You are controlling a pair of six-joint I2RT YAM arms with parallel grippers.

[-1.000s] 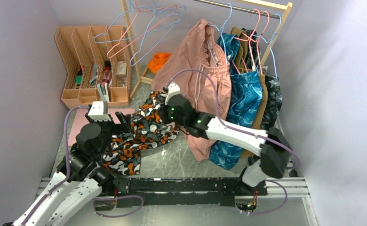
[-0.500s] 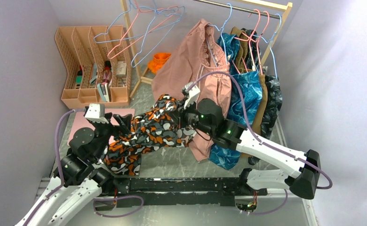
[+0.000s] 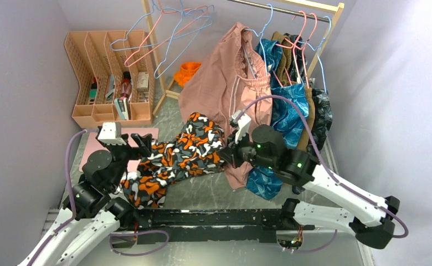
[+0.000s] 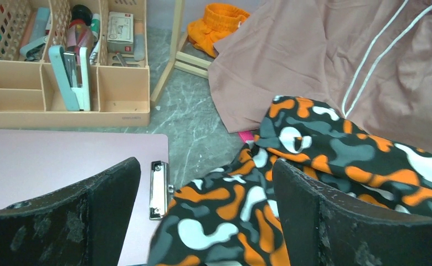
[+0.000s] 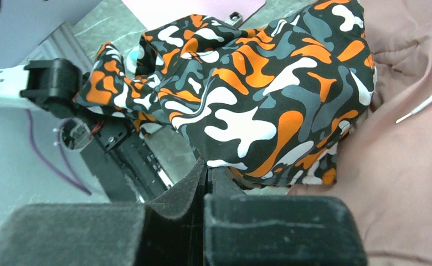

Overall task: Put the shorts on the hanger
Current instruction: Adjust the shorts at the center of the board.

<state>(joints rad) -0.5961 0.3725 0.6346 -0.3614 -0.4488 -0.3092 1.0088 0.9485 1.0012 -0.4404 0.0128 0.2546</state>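
The shorts (image 3: 180,158), in an orange, black, white and grey blotch print, lie stretched across the table between my two grippers. My right gripper (image 3: 229,157) is shut on their right edge; in the right wrist view the fabric (image 5: 247,88) is pinched at the closed tips (image 5: 205,166). My left gripper (image 3: 139,145) is open at the shorts' left end, and the cloth (image 4: 313,149) lies below and beyond its spread fingers (image 4: 205,183). Empty light-blue hangers (image 3: 129,34) hang with pink ones at the rack's left end, far from both grippers.
A dusty-pink garment (image 3: 219,83) and a blue leaf-print one (image 3: 288,111) hang on the wooden rack right behind my right gripper. A tan desk organizer (image 3: 106,77) stands back left. A pink clipboard (image 4: 53,160) lies under my left gripper. Orange cloth (image 3: 189,71) sits by the rack leg.
My right gripper has drawn back to the right and nearer with the shorts' edge, pulling the shorts out flatter. My left gripper has barely moved and stays open.
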